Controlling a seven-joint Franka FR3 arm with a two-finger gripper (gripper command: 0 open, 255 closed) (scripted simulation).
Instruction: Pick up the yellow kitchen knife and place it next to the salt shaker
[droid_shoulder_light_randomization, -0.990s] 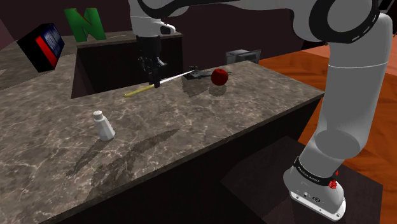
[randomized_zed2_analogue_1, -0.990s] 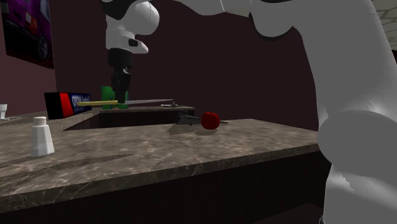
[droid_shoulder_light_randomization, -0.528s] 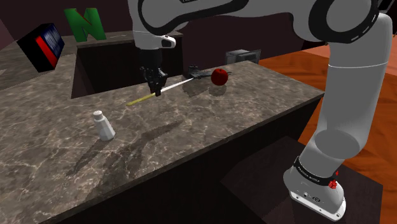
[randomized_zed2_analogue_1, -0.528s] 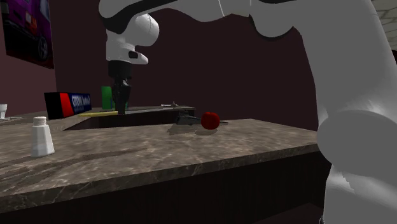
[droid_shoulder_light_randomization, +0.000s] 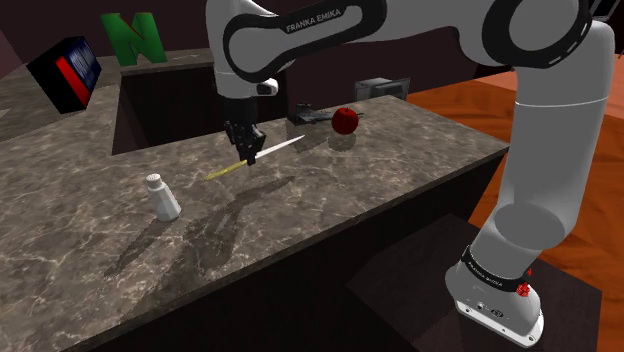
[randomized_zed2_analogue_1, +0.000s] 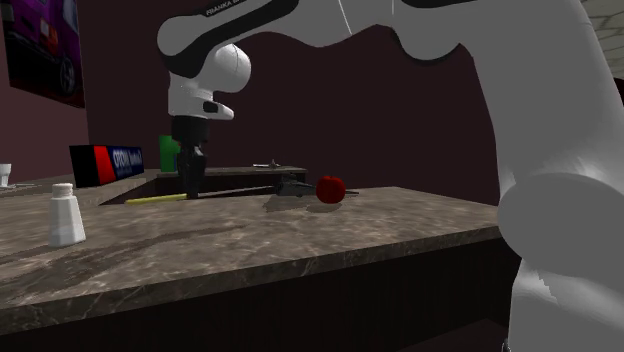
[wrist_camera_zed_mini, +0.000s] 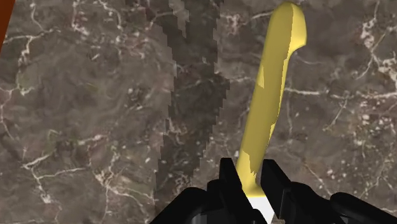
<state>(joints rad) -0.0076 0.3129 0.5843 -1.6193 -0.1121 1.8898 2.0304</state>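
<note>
knife (wrist_camera_zed_mini: 270, 95): blade mostly in view, sticking out to the right of the gripper (wrist_camera_zed_mini: 249, 172) that clasped it.
green object (randomized_zed2_analogue_1: 167, 152): far off, partly hidden behind the gripper.
dark item (randomized_zed2_analogue_1: 293, 186): beside the apple (randomized_zed2_analogue_1: 331, 188) — too small to identify.
purple picture (randomized_zed2_analogue_1: 40, 45): cut off by the second exterior view's left and top edges.

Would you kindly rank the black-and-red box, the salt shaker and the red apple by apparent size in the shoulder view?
1. black-and-red box
2. salt shaker
3. red apple, close behind; the shaker stands nearer the camera, so these two are unsure.
</note>
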